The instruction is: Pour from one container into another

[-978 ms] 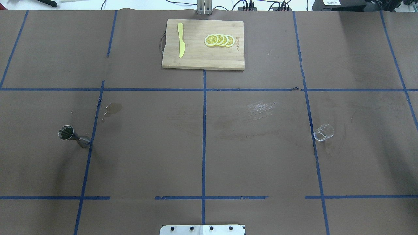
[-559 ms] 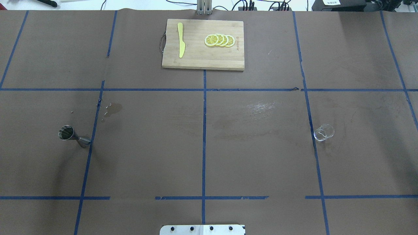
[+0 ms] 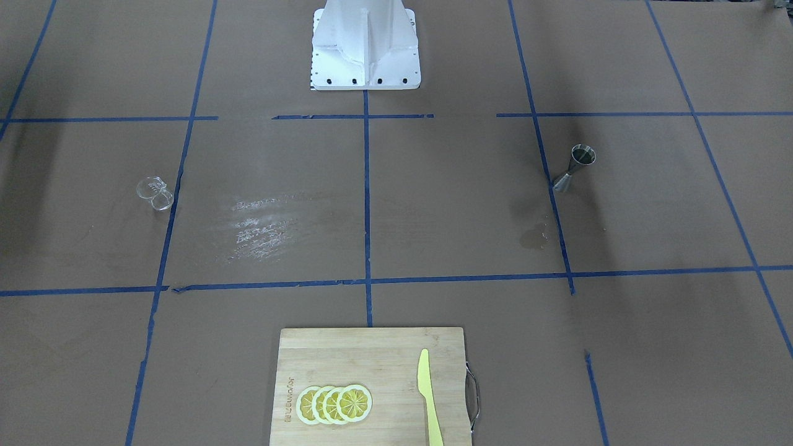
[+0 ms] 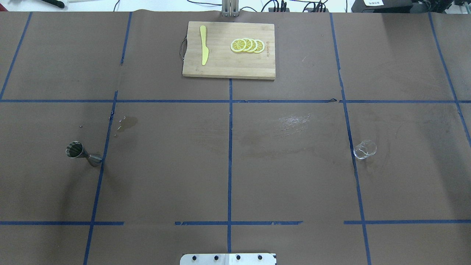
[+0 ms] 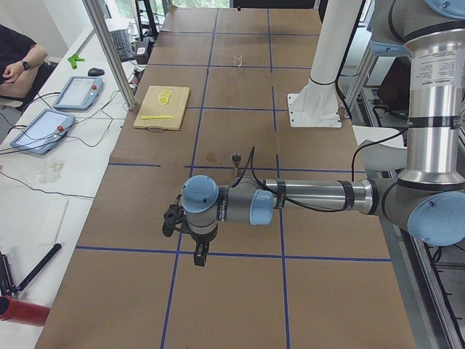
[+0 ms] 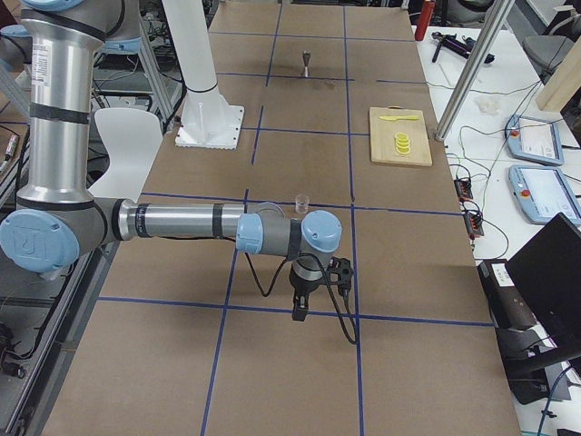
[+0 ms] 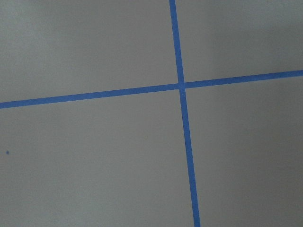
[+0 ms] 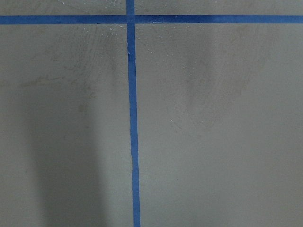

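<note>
brown paper covers the bench [image 4: 287, 176], ruled into squares by blue tape lines [image 4: 230, 147].

changes against the earlier overhead frames: none found. every item lies where it lay a second ago.

the small clear glass beaker-like cup [image 4: 365, 149] stands upright on the robot's right half of the bench, just beside a tape line. the small grey stainless-steel hourglass-shaped jigger [image 4: 84, 154] stands upright on the left half, its base just beside another tape line. the two are well apart, and neither is touched.

the left tool [image 5: 200, 255] hangs over the bench near the jigger but apart from it. it shows in the side view only, so i cannot tell how its jaws stand. the right tool [image 6: 299, 309] hangs near the cup but apart from it. i cannot tell its jaw state either.

at the far edge lies a rectangular bamboo cutting board [image 4: 228, 66] carrying a flat yellow knife [image 4: 203, 45] and a row of overlapping lemon slices [image 4: 247, 45].

writing: a mark is burned into the board's edge beside the slices, too small to read. the cup's printing [image 3: 155, 192] is faint and illegible.

a damp stain [image 4: 129, 122] lies near the jigger.
</note>
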Motion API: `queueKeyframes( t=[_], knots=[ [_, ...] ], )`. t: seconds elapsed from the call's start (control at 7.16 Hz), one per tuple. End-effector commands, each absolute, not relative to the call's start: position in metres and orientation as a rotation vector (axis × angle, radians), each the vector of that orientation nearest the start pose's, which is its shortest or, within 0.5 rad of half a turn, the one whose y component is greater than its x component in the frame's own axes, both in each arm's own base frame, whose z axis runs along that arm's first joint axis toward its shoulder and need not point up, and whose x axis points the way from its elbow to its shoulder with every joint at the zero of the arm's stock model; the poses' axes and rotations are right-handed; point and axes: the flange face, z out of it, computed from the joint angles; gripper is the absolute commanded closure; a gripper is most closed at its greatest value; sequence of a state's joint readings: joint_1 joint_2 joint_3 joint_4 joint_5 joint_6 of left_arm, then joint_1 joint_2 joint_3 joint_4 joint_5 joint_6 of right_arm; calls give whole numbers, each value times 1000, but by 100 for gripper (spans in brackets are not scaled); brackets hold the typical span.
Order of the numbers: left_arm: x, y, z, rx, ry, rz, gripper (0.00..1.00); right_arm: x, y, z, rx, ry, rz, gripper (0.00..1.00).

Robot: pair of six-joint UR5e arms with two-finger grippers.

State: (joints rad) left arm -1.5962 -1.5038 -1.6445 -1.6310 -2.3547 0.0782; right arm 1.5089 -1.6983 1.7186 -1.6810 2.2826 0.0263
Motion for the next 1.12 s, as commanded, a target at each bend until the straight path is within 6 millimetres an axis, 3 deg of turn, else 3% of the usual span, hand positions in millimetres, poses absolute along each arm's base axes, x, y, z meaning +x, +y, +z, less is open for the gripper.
queueKeyframes(
  t=[0.0, 0.28, 0.56, 0.98],
  knots=[
    [-74, -466, 648, 103, 780, 77, 0, 53, -436, 655, -98, -723, 23, 0],
    [-74, -467, 646, 107, 781, 79, 0, 53, -439, 650, -85, -718, 18, 0],
    [-74, -467, 646, 107, 779, 79, 0, 52, -429, 668, -124, -729, 25, 0],
    [-70, -467, 644, 107, 818, 84, 0, 52, -432, 658, -102, -735, 19, 0]
  ],
)
